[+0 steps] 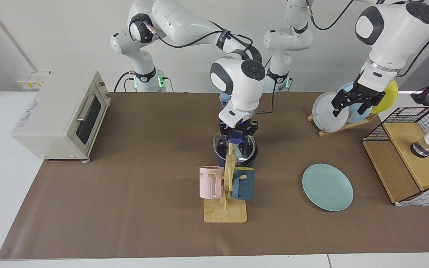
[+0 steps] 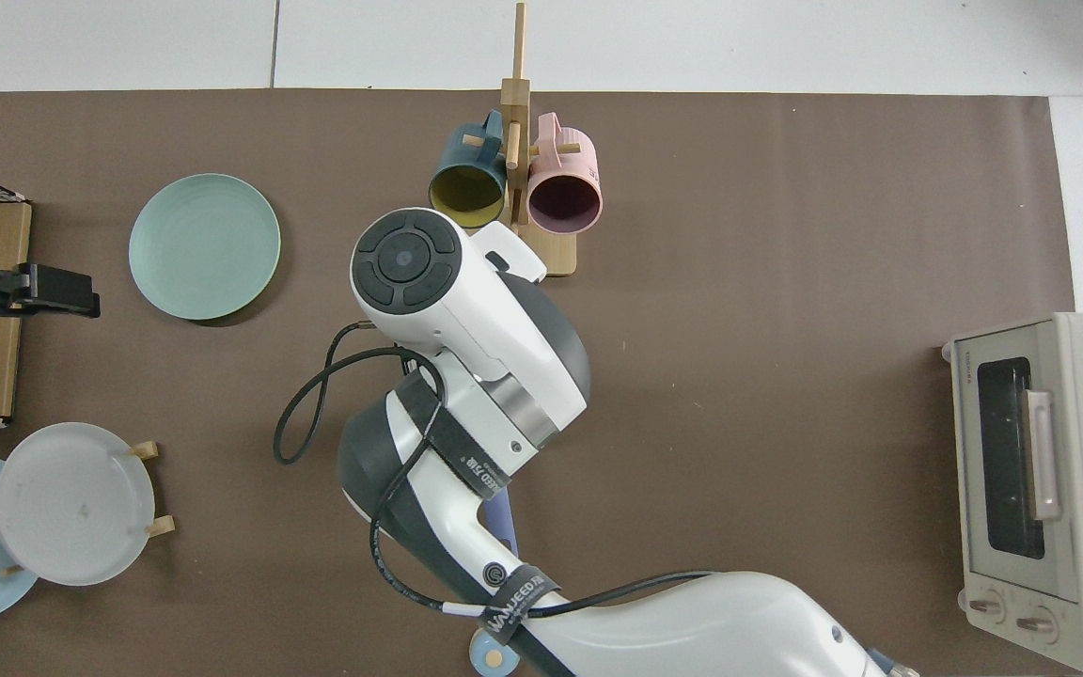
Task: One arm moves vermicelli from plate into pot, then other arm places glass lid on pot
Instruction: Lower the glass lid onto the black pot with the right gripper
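My right gripper is shut on the blue knob of the glass lid. The lid lies level over the rim of the dark navy pot. The mug stand hides the pot's front. Pale vermicelli shows faintly through the glass. In the top view the right arm covers the pot and lid; only the pot's blue handle sticks out. The teal plate lies bare on the mat. My left gripper hangs open in front of the dish rack and holds nothing.
A wooden mug stand with a pink and a dark teal mug is just in front of the pot. A toaster oven stands at one end. A dish rack with plates and a wire basket stand at the other.
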You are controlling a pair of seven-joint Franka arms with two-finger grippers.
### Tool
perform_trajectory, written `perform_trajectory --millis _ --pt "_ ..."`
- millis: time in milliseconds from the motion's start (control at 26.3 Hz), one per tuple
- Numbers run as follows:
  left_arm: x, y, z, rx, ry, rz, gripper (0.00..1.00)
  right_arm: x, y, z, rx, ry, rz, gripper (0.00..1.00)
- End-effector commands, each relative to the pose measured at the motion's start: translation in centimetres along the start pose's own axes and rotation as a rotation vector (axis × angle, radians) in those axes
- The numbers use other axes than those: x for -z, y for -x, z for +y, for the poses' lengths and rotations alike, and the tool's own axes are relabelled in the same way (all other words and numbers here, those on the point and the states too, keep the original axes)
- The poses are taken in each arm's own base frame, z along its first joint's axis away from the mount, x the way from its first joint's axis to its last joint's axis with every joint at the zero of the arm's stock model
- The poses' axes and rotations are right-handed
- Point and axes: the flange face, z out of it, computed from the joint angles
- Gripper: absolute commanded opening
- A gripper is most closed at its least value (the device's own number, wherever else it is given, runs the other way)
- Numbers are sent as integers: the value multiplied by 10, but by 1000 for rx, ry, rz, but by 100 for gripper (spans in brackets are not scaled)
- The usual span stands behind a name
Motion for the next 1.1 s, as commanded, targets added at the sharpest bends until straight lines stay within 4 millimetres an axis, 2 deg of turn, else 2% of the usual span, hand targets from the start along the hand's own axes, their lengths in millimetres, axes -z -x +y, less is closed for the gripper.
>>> perform_trajectory --millis 0,152,418,609,1065 --pt "-2 3 -8 -19 -16 -6 100 5 -8 -5 21 -22 24 0" --pt "-1 3 -4 -40 -14 -2 100 4 -11 0 45 -26 16 0" --pt "2 4 -3 -31 -17 -5 100 5 -9 -6 70 -50 19 0" --pt "3 4 6 -46 -14 -4 100 5 -8 -7 73 -55 20 0" --pt "6 5 7 -48 -15 3 100 -1 -11 -7 81 -59 28 0"
